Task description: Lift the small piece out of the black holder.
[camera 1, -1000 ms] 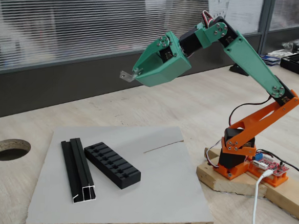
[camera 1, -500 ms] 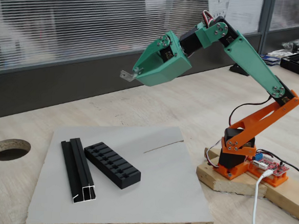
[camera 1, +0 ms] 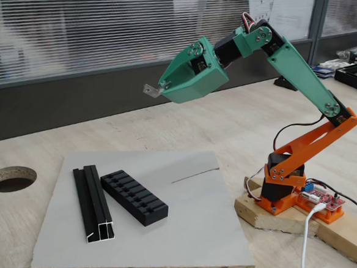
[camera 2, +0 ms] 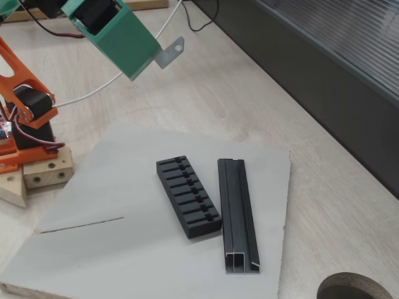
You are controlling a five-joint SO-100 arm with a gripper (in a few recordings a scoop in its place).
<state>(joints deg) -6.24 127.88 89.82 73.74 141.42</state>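
Observation:
The green gripper [camera 1: 160,87] [camera 2: 154,57] hangs high in the air, shut on the small piece [camera 1: 151,90] [camera 2: 170,52], a silvery bent tab with a hole that sticks out past the fingertips. Far below on the grey board lies the black holder [camera 1: 133,196] [camera 2: 188,195], a slotted block whose slots look empty. The gripper is well above the holder and apart from it.
A long black channel rail [camera 1: 92,203] [camera 2: 237,213] lies beside the holder on the grey board [camera 1: 178,232] [camera 2: 124,249]. The orange arm base [camera 1: 282,184] [camera 2: 22,124] stands on a wooden block. A round hole [camera 1: 10,177] [camera 2: 352,289] is cut in the wooden table.

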